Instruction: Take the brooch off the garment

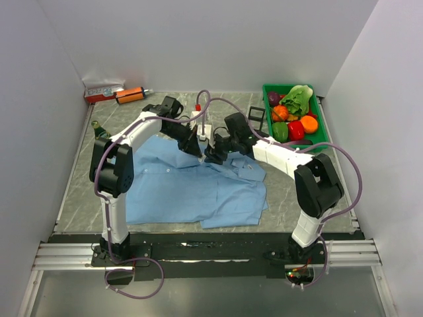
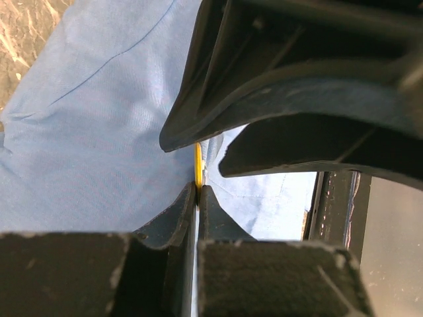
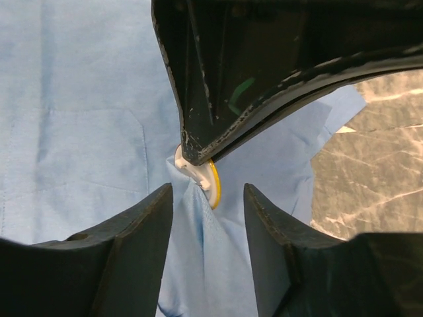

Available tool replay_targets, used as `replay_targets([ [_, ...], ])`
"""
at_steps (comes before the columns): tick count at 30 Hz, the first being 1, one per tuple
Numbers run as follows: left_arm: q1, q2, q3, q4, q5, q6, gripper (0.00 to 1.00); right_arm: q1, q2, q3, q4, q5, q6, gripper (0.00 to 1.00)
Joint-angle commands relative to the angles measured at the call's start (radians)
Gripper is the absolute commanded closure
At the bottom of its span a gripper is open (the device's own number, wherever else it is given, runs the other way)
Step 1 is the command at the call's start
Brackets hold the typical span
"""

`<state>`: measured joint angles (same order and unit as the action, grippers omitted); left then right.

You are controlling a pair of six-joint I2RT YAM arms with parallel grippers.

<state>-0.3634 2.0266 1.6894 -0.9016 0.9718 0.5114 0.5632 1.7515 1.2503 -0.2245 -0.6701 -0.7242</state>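
Note:
The garment, a light blue shirt, lies spread on the table. My left gripper is shut on the brooch, a small disc with a yellow rim and a white back, and holds it up edge-on. A ridge of the shirt's cloth is pulled up into a tent under it. In the right wrist view the left fingers come down from the top onto the brooch. My right gripper is open and straddles that ridge just below the brooch, touching neither. From above the brooch shows as a small whitish spot between the two grippers' fingertips.
A green bin of toy vegetables stands at the back right. Black frames lie next to it. An orange tube and a red-and-white box sit at the back left. The white things behind the grippers are their own housings.

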Motion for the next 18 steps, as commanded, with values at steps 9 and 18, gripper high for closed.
replay_targets([
  [9,0.004,-0.016,0.026,-0.014,0.054,0.024,0.99,0.009,0.031,0.058,0.005,-0.037,0.012,0.57],
  [18,0.009,-0.002,0.039,-0.014,0.061,0.024,0.99,0.012,0.057,0.101,-0.042,-0.069,0.025,0.57],
])
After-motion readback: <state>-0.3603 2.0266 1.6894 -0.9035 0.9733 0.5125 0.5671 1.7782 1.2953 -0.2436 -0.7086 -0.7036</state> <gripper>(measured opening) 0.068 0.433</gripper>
